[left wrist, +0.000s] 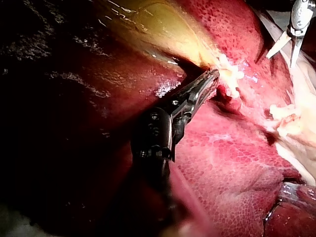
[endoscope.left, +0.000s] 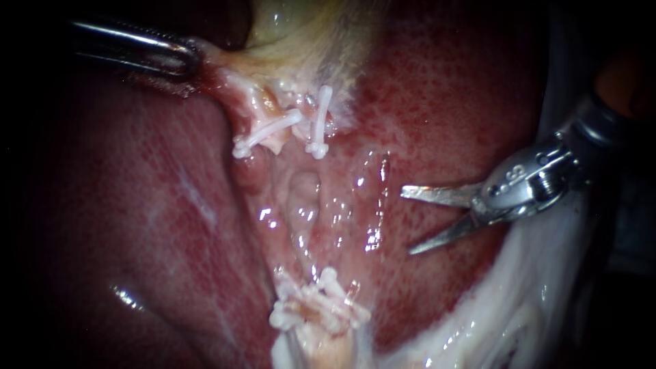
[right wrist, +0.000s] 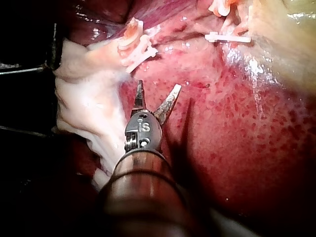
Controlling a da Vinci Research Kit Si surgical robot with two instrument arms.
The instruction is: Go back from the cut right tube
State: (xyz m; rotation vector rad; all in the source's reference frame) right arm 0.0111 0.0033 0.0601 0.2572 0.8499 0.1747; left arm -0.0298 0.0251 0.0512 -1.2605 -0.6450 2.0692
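Taking the clip (endoscope.left: 320,130) on the cut right tube (endoscope.left: 311,113) as your mark, you find the tube's upper stump held under it, close against the gallbladder (endoscope.left: 301,34). Its other end lies across a bare gap from that clip, in the clip cluster (endoscope.left: 318,307), so the tube's long axis runs from the clip to the cluster. Your right instrument (endoscope.left: 407,221) lies well apart from the clip, off to one side of that axis and over the liver (endoscope.left: 444,102). Its blades are spread and released, holding nothing, with the tips aimed toward the gap, and it is the arm nearer the cut. Your left instrument (endoscope.left: 184,61) sits on the clip's opposite side, clenched on the gallbladder's edge. In my judgement your retreat should follow the right shaft's own line, straight away from the clip, so the spread blades do not sweep the liver.
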